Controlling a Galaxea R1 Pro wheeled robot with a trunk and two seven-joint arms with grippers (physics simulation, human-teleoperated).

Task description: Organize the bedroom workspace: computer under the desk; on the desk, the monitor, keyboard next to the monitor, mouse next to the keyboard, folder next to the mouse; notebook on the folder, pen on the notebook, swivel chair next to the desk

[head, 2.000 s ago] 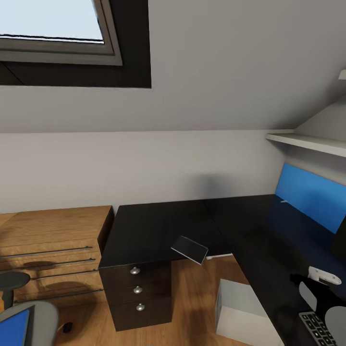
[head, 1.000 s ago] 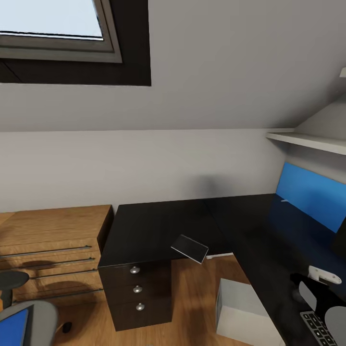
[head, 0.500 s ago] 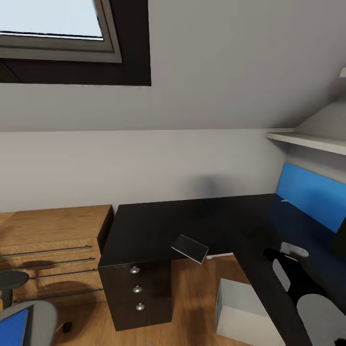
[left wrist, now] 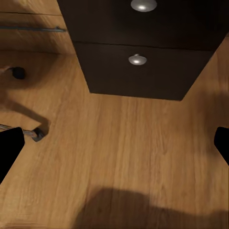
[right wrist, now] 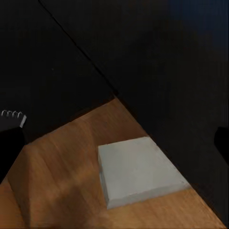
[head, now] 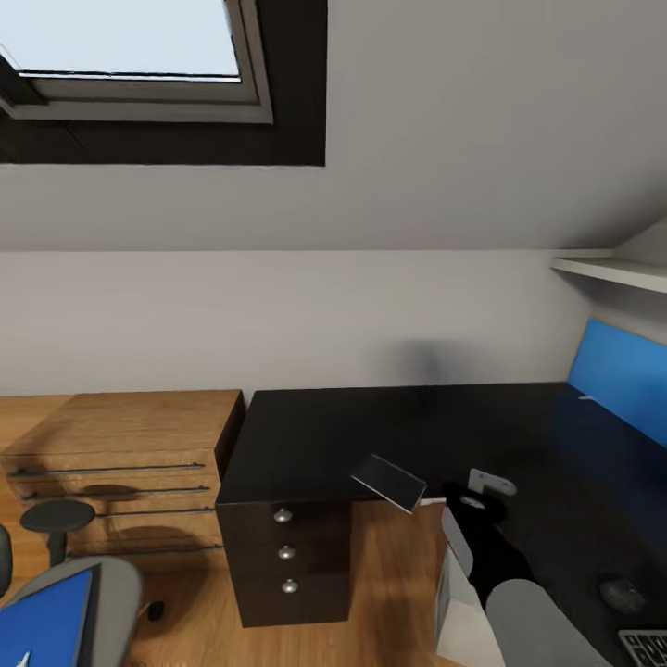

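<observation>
Under a skylight (head: 120,37), the desk (head: 389,435) meets wood floor (left wrist: 124,157).

Soft, even daylight enters through the skylight (head: 120,42) at upper left. The wrist views are soft and blurry. The glossy black desk (head: 371,435) reads very dark. Soft shadows fall on the wooden floor (left wrist: 119,157).

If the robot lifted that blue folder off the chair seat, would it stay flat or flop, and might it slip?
The folder looks thin and flat, so it would probably be light and might sag if gripped at one edge. Its surface looks smooth, so it may slide on the chair seat or between fingers. It seems unlikely to roll or break.
</observation>
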